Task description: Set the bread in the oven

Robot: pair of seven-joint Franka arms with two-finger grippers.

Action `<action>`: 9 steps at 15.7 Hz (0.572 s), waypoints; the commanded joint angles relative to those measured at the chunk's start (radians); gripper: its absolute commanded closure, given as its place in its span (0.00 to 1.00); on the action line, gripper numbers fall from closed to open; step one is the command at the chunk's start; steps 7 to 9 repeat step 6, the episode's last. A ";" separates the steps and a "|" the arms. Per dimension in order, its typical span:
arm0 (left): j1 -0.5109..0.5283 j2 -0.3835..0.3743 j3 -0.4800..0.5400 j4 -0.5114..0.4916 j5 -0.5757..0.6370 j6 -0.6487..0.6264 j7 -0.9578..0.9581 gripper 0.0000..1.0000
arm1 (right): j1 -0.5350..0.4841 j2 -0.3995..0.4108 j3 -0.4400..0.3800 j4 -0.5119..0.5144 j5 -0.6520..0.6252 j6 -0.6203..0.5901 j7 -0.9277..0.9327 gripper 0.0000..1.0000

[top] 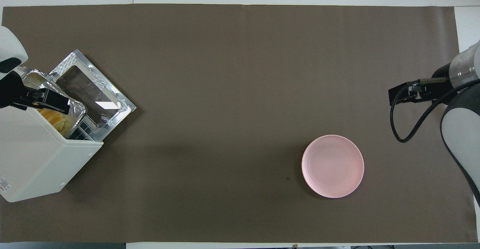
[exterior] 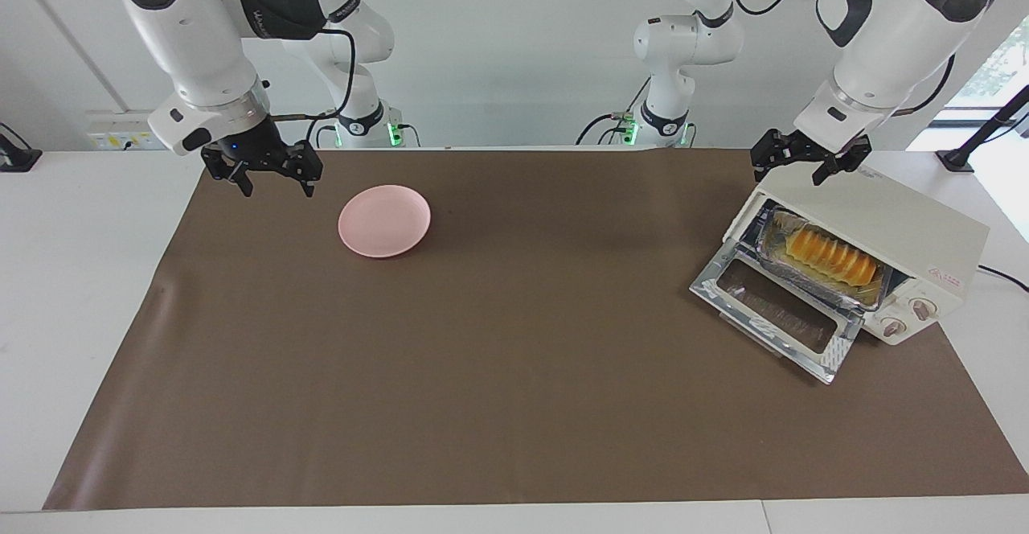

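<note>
The bread [exterior: 828, 254], a ridged yellow-orange loaf, lies in a silver foil tray [exterior: 792, 275] inside the cream-white oven [exterior: 884, 212] at the left arm's end of the table. The oven's glass door [exterior: 772, 309] hangs open and flat. From overhead only a sliver of the bread [top: 52, 117] shows past the oven [top: 33, 159] top. My left gripper [exterior: 792, 168] hovers open over the oven's top front corner, holding nothing. My right gripper [exterior: 276, 184] waits open in the air beside the pink plate.
A round pink plate [exterior: 384, 220] lies bare on the brown mat [exterior: 514, 357] toward the right arm's end, also seen from overhead [top: 332, 165]. The oven's two knobs [exterior: 908, 317] face away from the robots.
</note>
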 commanded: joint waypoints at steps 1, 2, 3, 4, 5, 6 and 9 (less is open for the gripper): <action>0.011 -0.010 -0.007 -0.007 -0.007 0.027 -0.002 0.00 | -0.013 -0.016 0.012 -0.015 -0.017 -0.005 -0.013 0.00; 0.010 -0.014 -0.007 -0.007 -0.007 0.027 -0.002 0.00 | -0.013 -0.016 0.012 -0.017 -0.017 -0.005 -0.013 0.00; 0.010 -0.016 -0.007 -0.004 -0.007 0.033 0.000 0.00 | -0.013 -0.016 0.012 -0.017 -0.017 -0.006 -0.013 0.00; 0.010 -0.016 -0.007 -0.004 -0.007 0.053 0.001 0.00 | -0.013 -0.016 0.012 -0.017 -0.017 -0.006 -0.013 0.00; 0.010 -0.016 -0.007 -0.009 -0.007 0.079 0.001 0.00 | -0.013 -0.016 0.012 -0.017 -0.017 -0.006 -0.013 0.00; 0.010 -0.016 -0.008 -0.009 -0.007 0.082 0.003 0.00 | -0.013 -0.016 0.012 -0.017 -0.017 -0.005 -0.013 0.00; 0.010 -0.016 -0.008 -0.009 -0.007 0.082 0.003 0.00 | -0.013 -0.016 0.012 -0.017 -0.017 -0.005 -0.013 0.00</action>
